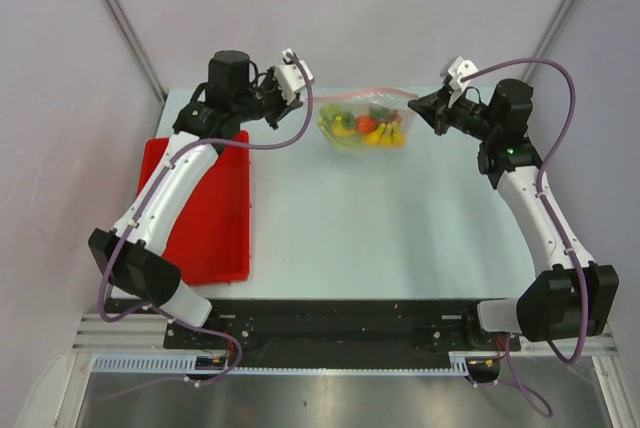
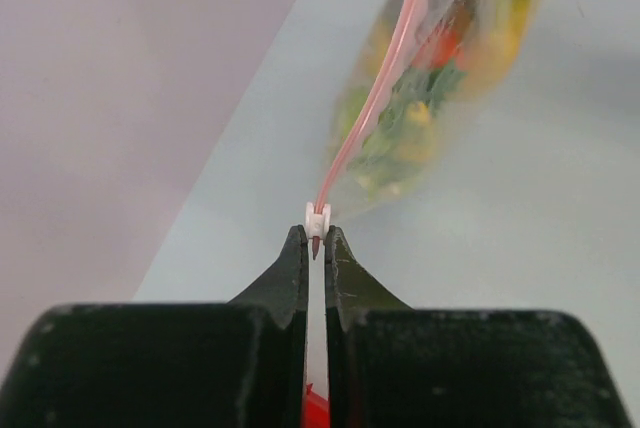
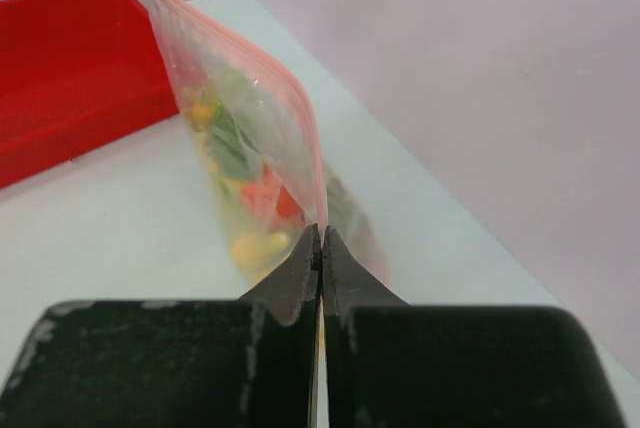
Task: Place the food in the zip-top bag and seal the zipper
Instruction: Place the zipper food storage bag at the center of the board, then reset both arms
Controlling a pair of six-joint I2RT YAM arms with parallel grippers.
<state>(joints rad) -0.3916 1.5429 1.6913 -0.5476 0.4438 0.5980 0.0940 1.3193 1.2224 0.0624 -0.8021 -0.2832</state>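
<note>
Sealing step: judged the last one, with the food [image 1: 366,128] already inside the zip-top bag [image 1: 362,105] and only the zipper [image 2: 372,106] left to close or check.
Left gripper [image 2: 315,240]: closed on the small white slider [image 2: 317,218] at the zipper's left end.
Right gripper [image 3: 320,238]: pinched shut on the zipper's opposite end.
Doing it well: hold the strip taut and level between the two pinches; draw the slider straight along it, no twisting; avoid lifting so far that the load swings.
Seal so far: seemingly one thin line in the left wrist view, though closure along the full length is hard to confirm.
Bag position: strung between the two grippers at the far middle of the table [image 1: 380,228], well apart from the red tray [image 1: 215,228].
Bag look: clear, crinkled, sagging below the pinkish strip; yellow, green and red pieces bunched low inside.
</note>
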